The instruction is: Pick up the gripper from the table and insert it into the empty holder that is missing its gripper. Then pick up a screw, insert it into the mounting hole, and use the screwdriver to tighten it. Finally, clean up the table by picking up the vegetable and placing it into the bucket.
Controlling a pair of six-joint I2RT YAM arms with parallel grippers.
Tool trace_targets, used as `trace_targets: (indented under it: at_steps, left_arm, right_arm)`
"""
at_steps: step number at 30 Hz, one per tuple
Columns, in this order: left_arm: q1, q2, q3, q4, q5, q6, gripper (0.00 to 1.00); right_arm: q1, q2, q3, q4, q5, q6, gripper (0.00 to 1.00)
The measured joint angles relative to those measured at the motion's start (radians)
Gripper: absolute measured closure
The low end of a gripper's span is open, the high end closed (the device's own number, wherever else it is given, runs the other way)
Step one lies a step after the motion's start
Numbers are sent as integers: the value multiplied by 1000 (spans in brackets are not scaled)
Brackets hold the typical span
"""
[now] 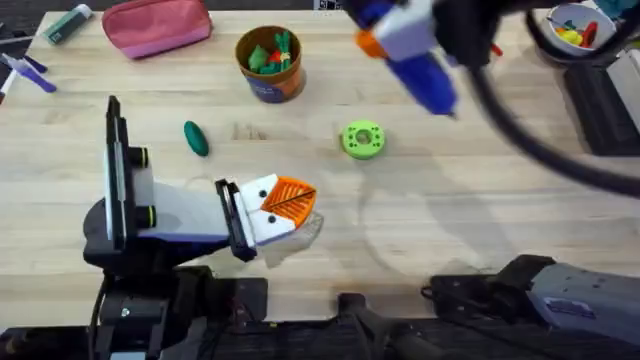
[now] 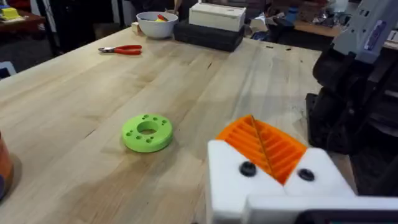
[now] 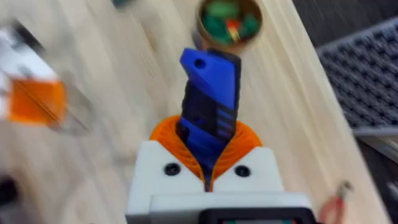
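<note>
Right hand point(image 3: 208, 177) clamped on the screwdriver point(image 3: 210, 102) above pale wooden table point(image 1: 450, 220); left hand point(image 2: 273, 149) together.

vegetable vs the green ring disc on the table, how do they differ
The vegetable is dark green; the ring disc is bright lime green. The vegetable is a smooth solid oval, while the ring disc is round with a centre hole and small holes around its top. The vegetable lies nearer the left arm's side, the ring disc nearer the table's middle. Both rest loose on the wooden table, outside the bucket.
</note>
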Motion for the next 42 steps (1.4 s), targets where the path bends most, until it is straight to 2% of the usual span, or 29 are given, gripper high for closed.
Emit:
trace_targets:
  at_steps: [7,19,26,33,34,39,40,42]
  left_arm:
    - [0,0,0,0,0,0,994]
    - [0,0,0,0,0,0,994]
    - [0,0,0,0,0,0,994]
    - [0,0,0,0,0,0,994]
    - [0,0,0,0,0,0,994]
    - [0,0,0,0,0,0,994]
    - [0,0,0,0,0,0,994]
    - [0,0,0,0,0,0,994]
  right_arm:
    - [-102,109,2,-165,170,-225,976]
    - [-327,507,2,-172,242,-294,976]
    - [-362,669,2,-151,287,-299,976]
    - [-361,746,2,-120,309,-296,968]
    - [-361,748,3,-120,311,-290,878]
    - [-361,748,9,-123,320,-281,174]
    - [-361,748,10,-123,320,-279,59]
    - [-361,747,10,-124,323,-268,13]
